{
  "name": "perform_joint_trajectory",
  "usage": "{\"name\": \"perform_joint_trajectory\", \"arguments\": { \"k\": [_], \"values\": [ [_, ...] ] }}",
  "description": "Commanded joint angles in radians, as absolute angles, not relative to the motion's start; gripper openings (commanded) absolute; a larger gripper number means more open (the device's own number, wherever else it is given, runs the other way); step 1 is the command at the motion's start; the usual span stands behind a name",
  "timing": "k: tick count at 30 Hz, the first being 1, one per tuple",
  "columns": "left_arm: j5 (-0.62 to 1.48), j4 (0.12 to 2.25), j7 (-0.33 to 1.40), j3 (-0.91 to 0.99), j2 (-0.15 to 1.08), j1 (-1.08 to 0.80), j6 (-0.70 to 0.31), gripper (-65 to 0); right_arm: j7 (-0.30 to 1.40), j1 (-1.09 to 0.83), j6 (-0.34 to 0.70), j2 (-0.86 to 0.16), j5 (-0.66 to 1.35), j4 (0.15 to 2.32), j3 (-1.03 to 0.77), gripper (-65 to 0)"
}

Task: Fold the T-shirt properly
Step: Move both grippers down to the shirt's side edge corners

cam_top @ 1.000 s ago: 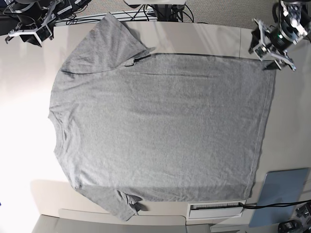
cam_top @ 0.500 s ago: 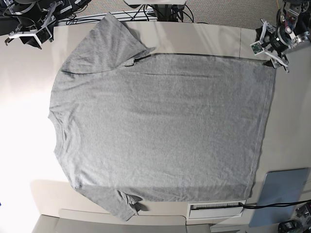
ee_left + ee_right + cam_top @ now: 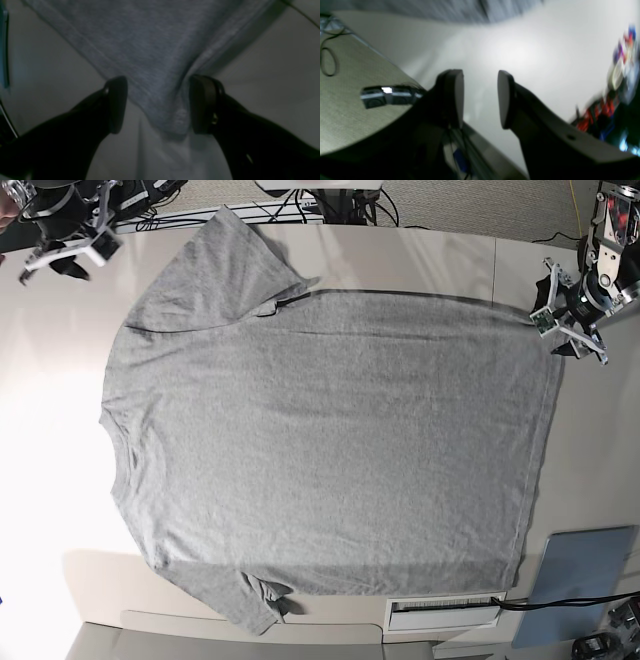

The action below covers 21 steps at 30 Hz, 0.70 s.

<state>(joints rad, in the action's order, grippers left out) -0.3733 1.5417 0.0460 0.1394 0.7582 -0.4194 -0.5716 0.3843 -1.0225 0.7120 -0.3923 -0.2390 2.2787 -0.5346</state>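
The heather-grey T-shirt (image 3: pixel 330 440) lies spread flat on the table, plain side up, with its collar at the left and its hem at the right. My left gripper (image 3: pixel 568 330) hangs over the far right hem corner. In the left wrist view that gripper (image 3: pixel 159 105) is open, and the corner of the T-shirt (image 3: pixel 172 117) lies between its two black fingers (image 3: pixel 116 105). My right gripper (image 3: pixel 68 252) is at the table's far left corner, apart from the nearby sleeve. In the right wrist view the right gripper (image 3: pixel 480 97) is open with nothing between its fingers.
A blue-grey pad (image 3: pixel 585 580) lies at the near right corner, with a white device (image 3: pixel 445 612) at the table's front edge beside it. Cables (image 3: pixel 330 205) run behind the table's back edge. A small black device (image 3: pixel 390 96) sits beyond the table's edge in the right wrist view.
My left gripper has come down from beyond the back right corner to above the shirt's hem corner. The right gripper has shifted and turned a little at the far left.
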Motion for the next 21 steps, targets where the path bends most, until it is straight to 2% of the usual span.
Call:
{"name": "perform_joint_trajectory", "arguments": {
  "k": [1,4,6,8,11,12,17,21],
  "values": [
    [-0.417,1.522,0.088,0.138,0.759,-0.416,-0.579,-25.1,0.354,-1.028,0.698,-0.417,-0.25,2.292,-0.538,-42.4],
    [-0.42,1.496,0.086,0.138,0.751,-0.41,-0.572,-25.3,0.341,-1.028,0.698,-0.449,-0.291,2.292,-0.512,-42.5],
    [-0.421,1.495,0.084,0.138,0.748,-0.412,-0.583,-30.2,0.341,-1.028,0.698,-0.466,-0.321,2.292,-0.5,-42.5],
    [-0.437,1.495,0.069,0.138,0.747,-0.413,-0.612,-39.7,0.338,-1.028,0.698,-0.466,-0.331,2.292,-0.498,-42.5],
    [-0.472,1.495,0.043,0.138,0.747,-0.415,-0.68,-63.0,0.332,-1.028,0.698,-0.466,-0.336,2.291,-0.498,-42.5],
    [-0.472,1.495,0.044,0.138,0.744,-0.417,-0.687,-65.0,0.324,-1.028,0.698,-0.466,-0.348,2.286,-0.498,-42.5],
    [-0.472,1.496,0.044,0.138,0.731,-0.427,-0.698,-65.0,0.171,-1.023,0.698,-0.466,-0.476,2.229,-0.49,-42.5],
    [-0.472,1.496,0.044,0.138,0.717,-0.427,-0.693,-65.0,0.155,-0.968,0.698,-0.486,-0.575,2.179,-0.395,-42.5]
  ]
}}
